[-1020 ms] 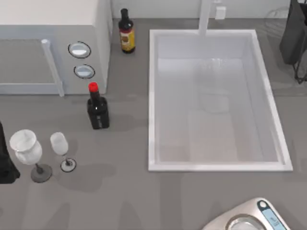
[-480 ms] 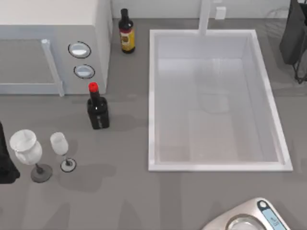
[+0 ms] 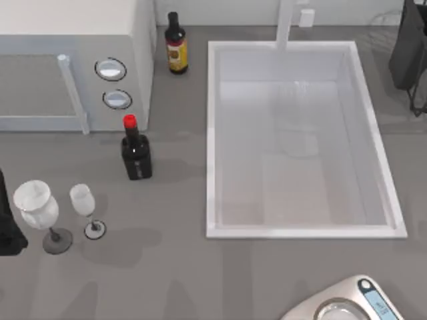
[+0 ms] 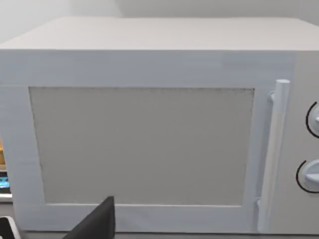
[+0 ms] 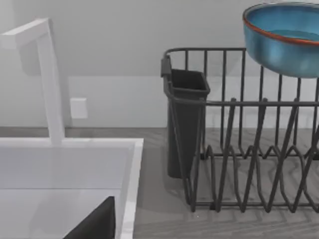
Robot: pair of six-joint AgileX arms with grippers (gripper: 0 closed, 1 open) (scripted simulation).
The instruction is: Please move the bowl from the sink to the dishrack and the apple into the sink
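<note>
A: Bowl [image 5: 286, 37]?
B: Up over the dishrack [image 5: 244, 149], beside the sink [image 3: 300, 230].
A: Grippers?
B: Right arm [image 3: 410, 53] near the rack, left arm [image 3: 8, 227] by the glasses [image 3: 40, 207]; grip state, can't tell.

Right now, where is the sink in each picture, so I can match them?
Top view: the sink fills the centre-right, faucet post at its upper short side.
Left wrist view: it faces the microwave instead.
Right wrist view: the sink's corner sits beside the dishrack.
Shared landmark: the white faucet post, standing at the sink's rim.
</note>
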